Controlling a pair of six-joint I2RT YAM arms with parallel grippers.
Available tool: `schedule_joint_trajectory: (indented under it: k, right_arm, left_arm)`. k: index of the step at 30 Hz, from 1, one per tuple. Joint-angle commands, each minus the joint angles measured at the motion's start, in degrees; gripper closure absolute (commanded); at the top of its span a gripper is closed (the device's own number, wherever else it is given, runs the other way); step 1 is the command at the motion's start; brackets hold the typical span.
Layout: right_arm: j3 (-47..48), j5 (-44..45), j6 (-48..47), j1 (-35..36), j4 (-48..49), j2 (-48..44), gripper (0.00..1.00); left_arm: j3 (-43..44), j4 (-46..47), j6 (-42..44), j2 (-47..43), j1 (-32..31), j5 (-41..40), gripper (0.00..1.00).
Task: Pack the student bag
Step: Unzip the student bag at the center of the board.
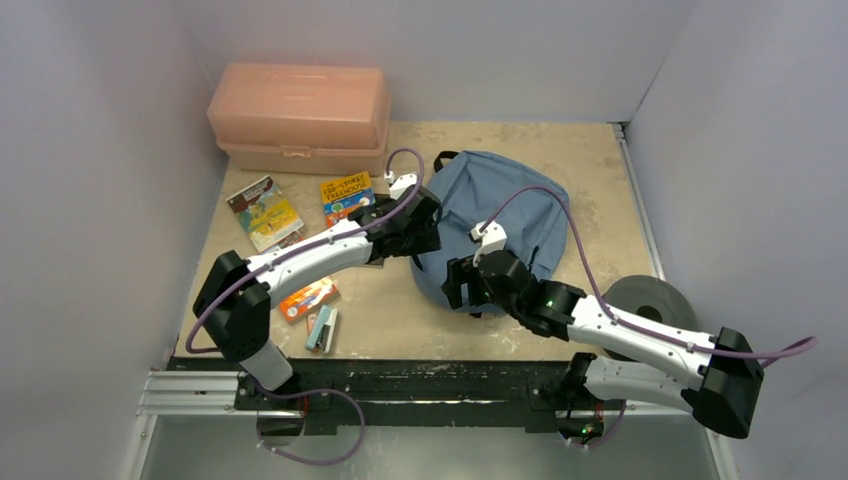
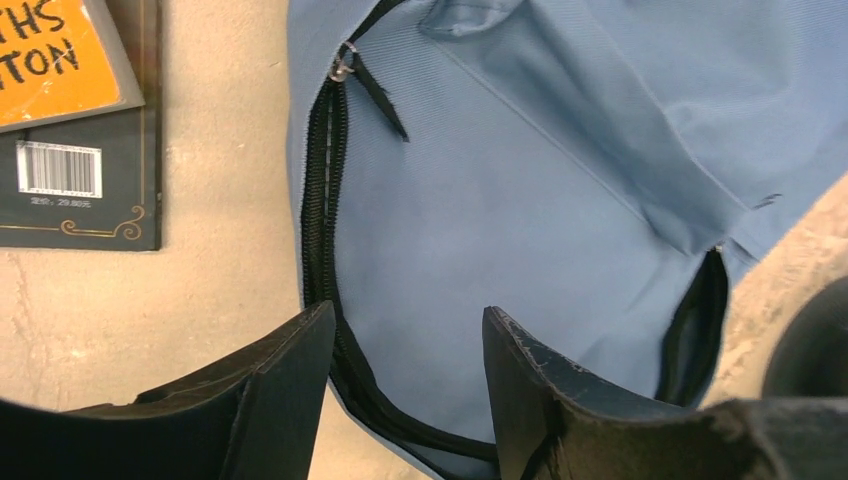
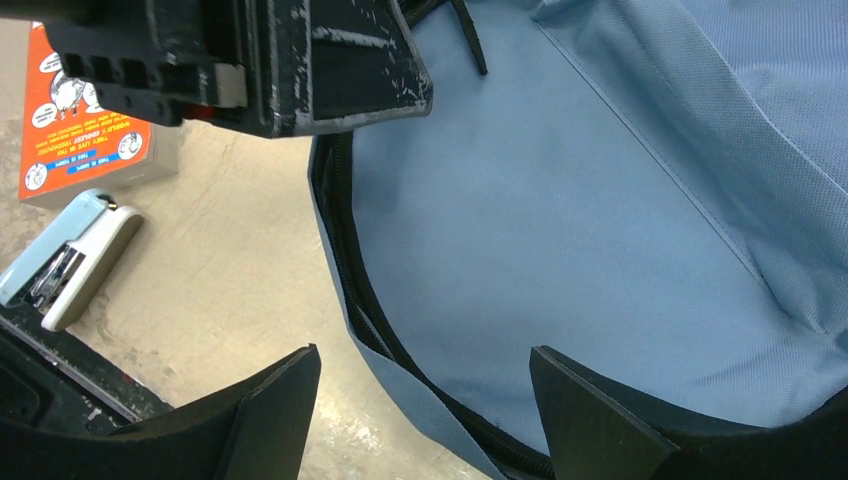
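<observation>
Your L gripper point(image 2: 405, 318) sits over the student bag point(image 1: 500, 215) at its left zip edge. Books point(image 1: 265, 212) lie left of it, w/ the box point(image 1: 298, 115) beyond them. Your R gripper point(image 3: 425, 355) is at the bag's near edge, stapler point(image 3: 70, 255) to its left.

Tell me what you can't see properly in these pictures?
- Inside of the student bag: every view, its blue fabric covers it.
- Title of the orange book: left wrist view, cut off by the picture's edge.
- Part of the grey disc: top view, behind the right arm.
</observation>
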Motion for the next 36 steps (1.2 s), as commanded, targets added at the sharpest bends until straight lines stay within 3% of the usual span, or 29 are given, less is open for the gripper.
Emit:
schedule_joint_trajectory:
  k: [1, 9, 19, 21, 22, 23, 24, 27, 32, 36]
  right_arm:
    - [-0.27, 2.15, 0.17, -0.46, 0.75, -1.17, 0.19]
    - [-1.29, 2.04, -0.03, -1.25, 0.82, -2.33, 0.19]
    - [-0.27, 1.55, -0.4, -1.76, 1.08, -1.98, 0.2]
    - [-0.26, 1.73, -0.49, -1.93, 1.17, -1.94, 0.19]
    - [-0.18, 1.88, -0.5, -2.02, 1.28, -1.94, 0.19]
    - [-0.06, 1.99, -0.69, -2.16, 1.44, -1.86, 0.2]
    - [0.18, 2.13, -0.94, -2.28, 1.49, -1.88, 0.2]
    - [1.6, 2.82, -2.97, -2.84, 0.93, -2.08, 0.21]
    - [3.15, 3.03, -6.65, -4.9, 0.99, -2.86, 0.21]
    - [4.52, 1.38, -13.39, -4.94, 2.74, -1.4, 0.21]
  left_arm:
    - [2.94, -2.67, 0.21, 2.03, -0.34, -2.25, 0.46]
    - [2.88, -2.7, 0.01, 3.49, -0.29, -1.78, 0.44]
    - [2.68, -0.27, 0.34, 7.79, -0.31, 0.35, 0.56]
    - [2.45, 0.97, 1.81, 7.66, -0.33, 0.57, 0.63]
    - [2.54, 1.3, 2.52, 7.19, -0.22, 1.43, 0.77]
    - [2.58, 1.9, 2.79, 6.53, 0.18, 3.44, 0.95]
    - [2.38, 3.62, 3.1, 5.57, 0.95, 7.69, 1.0]
    - [0.23, 11.24, 1.78, 0.49, 3.68, 19.92, 1.0]
    - [-1.95, 16.27, 1.2, -9.08, 4.1, 23.5, 1.0]
    - [-3.07, 19.55, -2.75, -10.35, 6.23, 29.74, 1.0]
